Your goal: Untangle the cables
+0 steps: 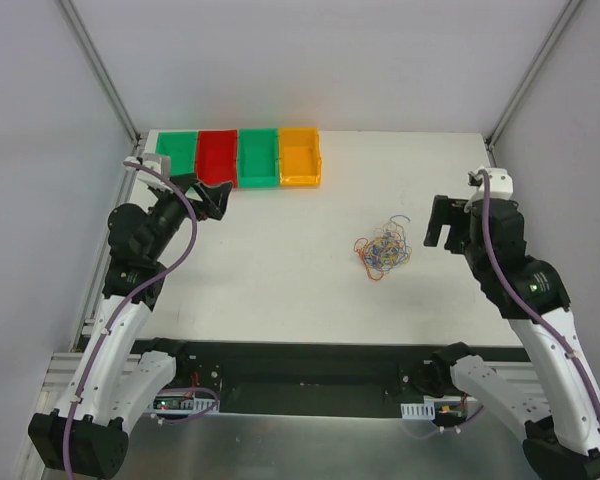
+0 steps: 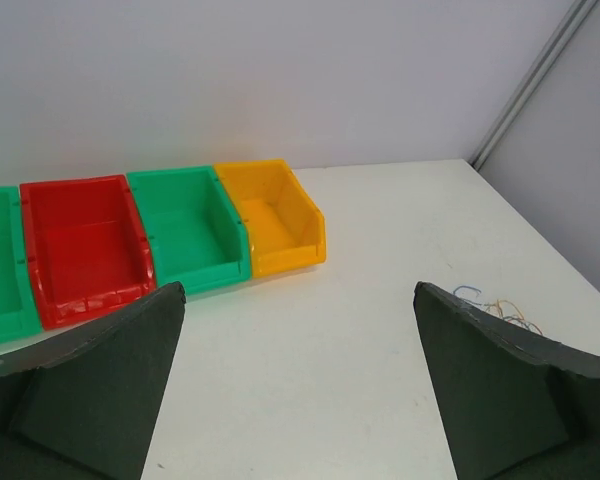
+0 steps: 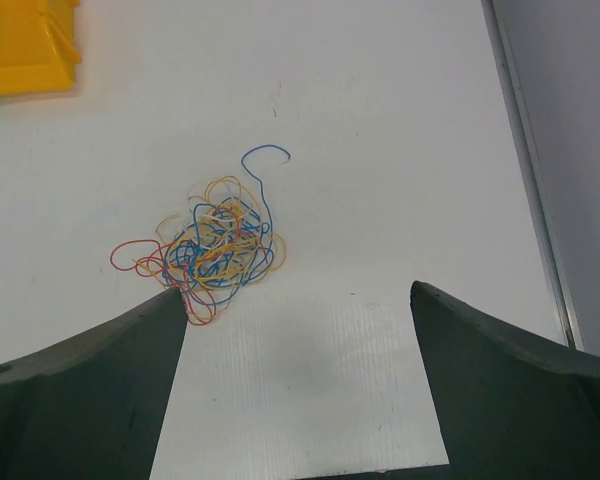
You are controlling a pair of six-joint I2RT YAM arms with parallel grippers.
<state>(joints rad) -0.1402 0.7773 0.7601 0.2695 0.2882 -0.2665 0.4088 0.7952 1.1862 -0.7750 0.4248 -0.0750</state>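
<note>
Jaws on both arms stand wide apart and hold nothing. The left gripper hangs by the row of bins at the far left, and the right gripper hovers over the right side of the table.

The cables lie in one tight heap right of the table's middle. They are near the right gripper and well apart from the left one and the bins. In the right wrist view the heap sits ahead of the fingers, towards the left one, not between them. A blue strand curls free of the heap on its far side, and an orange loop sticks out on the left.

The main risk is a grab into the dense middle – that would likely lift the whole clump as one, or draw the loops tighter. Wires this thin may also slip through the pads or lie too flat to catch. A closing from the present line would probably miss, since the heap is off-centre. Both arms working over so small a heap could knock together, and a sharp tug might flick strands towards the right edge.
</note>
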